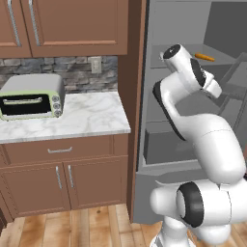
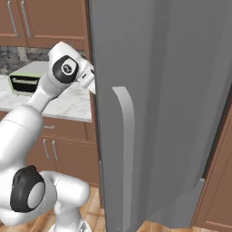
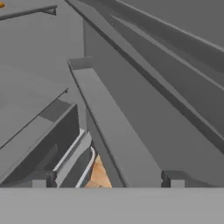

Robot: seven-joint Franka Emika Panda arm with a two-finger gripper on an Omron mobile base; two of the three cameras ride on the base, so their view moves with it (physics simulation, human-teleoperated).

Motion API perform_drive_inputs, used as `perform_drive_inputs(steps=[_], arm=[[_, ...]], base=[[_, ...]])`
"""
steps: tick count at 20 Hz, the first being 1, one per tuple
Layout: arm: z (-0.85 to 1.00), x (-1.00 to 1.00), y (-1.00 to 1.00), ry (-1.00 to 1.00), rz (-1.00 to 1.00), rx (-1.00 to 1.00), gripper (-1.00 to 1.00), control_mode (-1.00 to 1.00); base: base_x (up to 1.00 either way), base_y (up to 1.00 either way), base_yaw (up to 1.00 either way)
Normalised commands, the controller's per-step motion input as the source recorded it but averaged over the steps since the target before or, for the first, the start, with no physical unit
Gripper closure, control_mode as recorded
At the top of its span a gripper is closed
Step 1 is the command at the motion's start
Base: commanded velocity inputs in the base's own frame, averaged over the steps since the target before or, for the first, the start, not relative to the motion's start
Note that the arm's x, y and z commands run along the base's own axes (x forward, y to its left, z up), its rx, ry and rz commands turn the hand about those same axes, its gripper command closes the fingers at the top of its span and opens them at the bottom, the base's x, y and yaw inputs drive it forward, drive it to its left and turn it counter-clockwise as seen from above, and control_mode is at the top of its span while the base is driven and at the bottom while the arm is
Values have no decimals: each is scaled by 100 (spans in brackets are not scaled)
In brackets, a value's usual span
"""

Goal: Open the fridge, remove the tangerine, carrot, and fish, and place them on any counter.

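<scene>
The fridge (image 1: 178,29) stands open, with my arm reaching into it. Its grey door (image 2: 172,90) is swung wide and carries a long pale handle (image 2: 127,136). The carrot (image 1: 205,57) lies on an upper shelf, above and just right of my wrist (image 1: 212,87). In the hand view my gripper (image 3: 107,181) is open; its fingertips (image 3: 39,181) stand wide apart over grey shelf edges with nothing held. An orange speck (image 3: 1,5) shows at the top left edge, too small to name. The tangerine and fish are out of view.
The white marble counter (image 1: 72,118) lies left of the fridge and carries a pale green toaster oven (image 1: 31,96). Brown cabinets hang above it and drawers sit below. The open door stands close on the arm's right. Wooden floor (image 3: 98,175) shows below the shelves.
</scene>
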Motion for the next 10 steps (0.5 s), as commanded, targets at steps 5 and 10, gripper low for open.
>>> perform_drive_inputs(steps=[5,10], arm=[[-5,-68,-100,-8,-6,19,-100,-100],[-20,-64,-100,-21,-1,7,-100,-100]], base=[[0,0,0],[0,0,0]])
